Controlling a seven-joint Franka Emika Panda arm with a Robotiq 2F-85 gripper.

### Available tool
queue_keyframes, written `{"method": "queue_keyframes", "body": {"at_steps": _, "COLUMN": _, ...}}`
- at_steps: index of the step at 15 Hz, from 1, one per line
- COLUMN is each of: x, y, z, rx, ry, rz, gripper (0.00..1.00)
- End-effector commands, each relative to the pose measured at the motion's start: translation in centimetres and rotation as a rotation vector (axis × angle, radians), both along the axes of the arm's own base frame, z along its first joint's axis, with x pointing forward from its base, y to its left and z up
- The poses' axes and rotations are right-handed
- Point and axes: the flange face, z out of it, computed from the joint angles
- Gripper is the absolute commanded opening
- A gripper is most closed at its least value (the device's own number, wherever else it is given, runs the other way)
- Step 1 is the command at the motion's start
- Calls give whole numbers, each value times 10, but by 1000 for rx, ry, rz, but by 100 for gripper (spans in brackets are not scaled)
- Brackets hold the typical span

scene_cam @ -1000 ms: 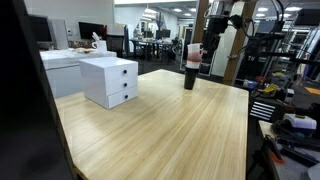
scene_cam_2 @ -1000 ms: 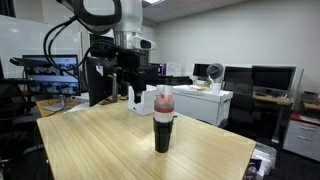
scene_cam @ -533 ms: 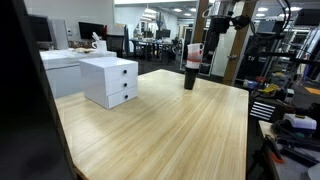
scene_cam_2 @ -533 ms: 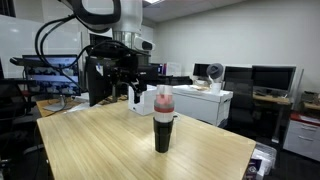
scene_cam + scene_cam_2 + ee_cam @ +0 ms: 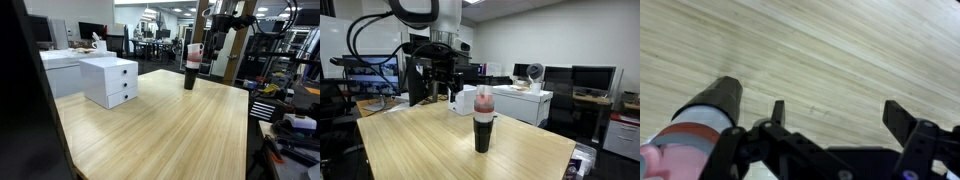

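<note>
The tool (image 5: 840,112) is released: in the wrist view its two dark fingers (image 5: 778,110) stand wide apart with only bare wood grain between them. It grips nothing and hangs above the tabletop (image 5: 840,40), clear of the surface, as an exterior view shows (image 5: 446,93).

The nearest thing is a stack of cups (image 5: 708,120) with a black body, a red band and a pale pink top. In the wrist view it sits at the left edge, outside the open jaws and just beside one finger, not touching it. In both exterior views the stack of cups (image 5: 483,122) stands upright on the light wooden tabletop (image 5: 415,140), close to its far edge in an exterior view (image 5: 190,70), with the arm above and behind it.

A white three-drawer box (image 5: 110,80) rests on the same tabletop (image 5: 150,130), well apart from the stack; from the opposite side it shows just behind the stack (image 5: 466,100)
</note>
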Motion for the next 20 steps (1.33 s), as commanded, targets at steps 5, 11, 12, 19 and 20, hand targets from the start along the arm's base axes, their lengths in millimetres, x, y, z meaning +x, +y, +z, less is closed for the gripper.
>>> {"method": "queue_keyframes", "body": {"at_steps": 5, "x": -7, "y": 64, "z": -10, "rx": -5, "ry": -13, "rz": -44, "gripper": 100}}
{"method": "queue_keyframes", "body": {"at_steps": 11, "x": 24, "y": 115, "z": -15, "rx": -78, "ry": -62, "rz": -115, "gripper": 100}}
{"method": "queue_keyframes", "body": {"at_steps": 12, "x": 30, "y": 123, "z": -16, "rx": -90, "ry": -63, "rz": -128, "gripper": 100}}
{"method": "queue_keyframes", "body": {"at_steps": 19, "x": 32, "y": 129, "z": -19, "rx": -124, "ry": -32, "rz": -124, "gripper": 100}}
{"method": "queue_keyframes", "body": {"at_steps": 20, "x": 32, "y": 128, "z": -20, "rx": -126, "ry": -30, "rz": -125, "gripper": 100}}
